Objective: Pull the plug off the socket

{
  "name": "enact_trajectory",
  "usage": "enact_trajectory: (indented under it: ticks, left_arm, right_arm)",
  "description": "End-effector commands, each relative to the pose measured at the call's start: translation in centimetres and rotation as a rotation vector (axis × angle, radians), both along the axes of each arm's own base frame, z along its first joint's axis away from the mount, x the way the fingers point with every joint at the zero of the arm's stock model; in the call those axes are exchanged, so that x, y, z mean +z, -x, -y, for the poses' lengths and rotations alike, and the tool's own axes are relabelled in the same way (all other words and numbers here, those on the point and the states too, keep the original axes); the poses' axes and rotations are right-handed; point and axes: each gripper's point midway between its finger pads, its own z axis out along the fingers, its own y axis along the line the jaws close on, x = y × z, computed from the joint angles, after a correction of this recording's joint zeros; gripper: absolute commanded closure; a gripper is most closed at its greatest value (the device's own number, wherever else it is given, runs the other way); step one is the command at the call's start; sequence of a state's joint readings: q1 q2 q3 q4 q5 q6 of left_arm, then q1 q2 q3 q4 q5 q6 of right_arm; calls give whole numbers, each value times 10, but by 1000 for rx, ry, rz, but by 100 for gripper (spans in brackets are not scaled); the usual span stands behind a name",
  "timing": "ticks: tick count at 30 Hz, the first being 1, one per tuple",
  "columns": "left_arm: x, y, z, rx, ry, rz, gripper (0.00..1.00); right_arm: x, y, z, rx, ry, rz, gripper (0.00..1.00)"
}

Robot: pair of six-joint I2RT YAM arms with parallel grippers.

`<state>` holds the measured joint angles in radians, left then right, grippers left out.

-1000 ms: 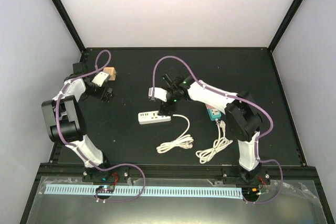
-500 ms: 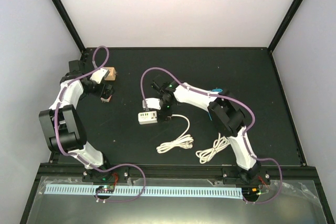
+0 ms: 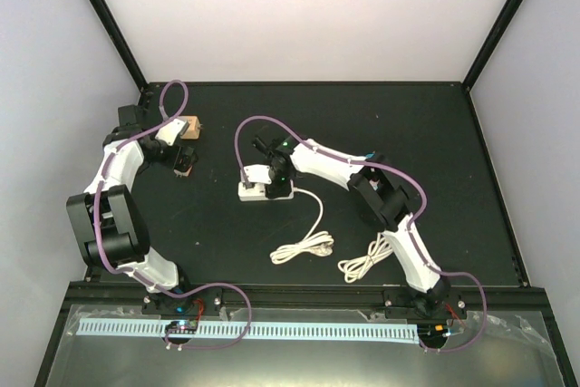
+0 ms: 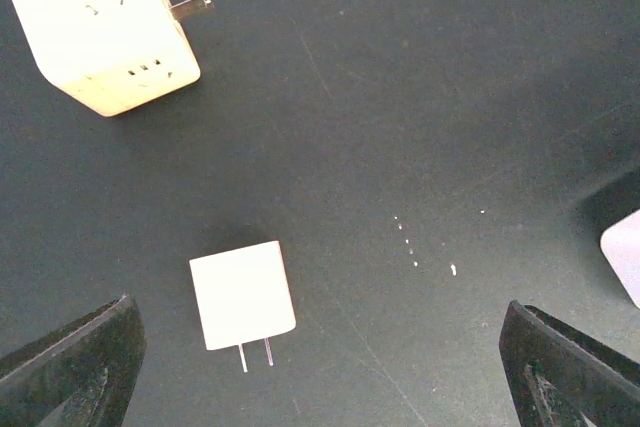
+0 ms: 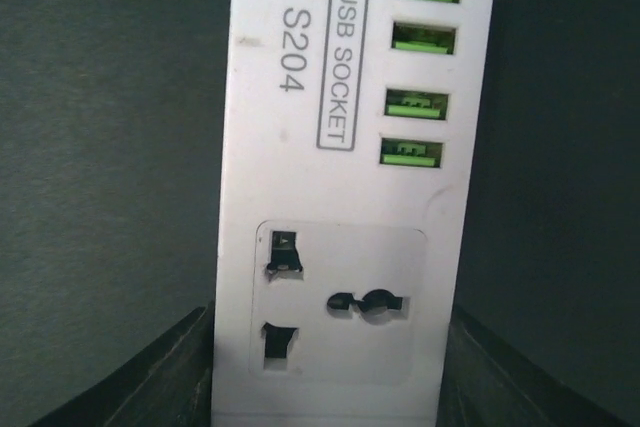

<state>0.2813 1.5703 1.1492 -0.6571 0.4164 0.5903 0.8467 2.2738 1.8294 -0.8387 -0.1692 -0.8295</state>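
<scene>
Nearest the arm bases, two coiled white cords (image 3: 304, 246) lie at about 6 o'clock on the black worktop (image 3: 408, 124). Just beyond them, near the middle, the right hand (image 3: 275, 178) is down over a white power strip (image 3: 250, 192). Its fingers (image 5: 185, 372) press against both long sides, holding the strip. In the right wrist view the strip's wall socket shows bare holes, with four green USB ports beyond it.

Farther off, at 10 o'clock, the left hand (image 3: 184, 162) hangs spread wide above the worktop, holding nothing. Below it a small white plug (image 4: 243, 296) lies loose and flat, its two prongs pointing to 6 o'clock in the left wrist view. A cream cube adapter (image 4: 100, 27) sits well apart at the plug's 11 o'clock.
</scene>
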Motion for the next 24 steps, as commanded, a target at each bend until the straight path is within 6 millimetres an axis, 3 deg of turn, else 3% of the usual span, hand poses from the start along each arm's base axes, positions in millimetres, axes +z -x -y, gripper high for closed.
enact_trajectory:
  ticks: [1, 7, 13, 20, 24]
  left_arm:
    - [11, -1, 4, -6, 23, 34, 1]
    - [12, 3, 10, -18, 51, 21, 1]
    - [15, 8, 15, -28, 67, 33, 1]
    - [25, 11, 22, -41, 96, 50, 1]
    - [29, 12, 24, -44, 101, 58, 1]
  right_arm:
    - [-6, -31, -1, -12, 46, 122, 44]
    - [-5, -87, 5, -76, 63, 229, 48]
    - [-3, -142, 24, -146, 74, 334, 51]
    - [4, -218, 64, -291, 94, 496, 52]
    - [5, -250, 93, -352, 106, 541, 53]
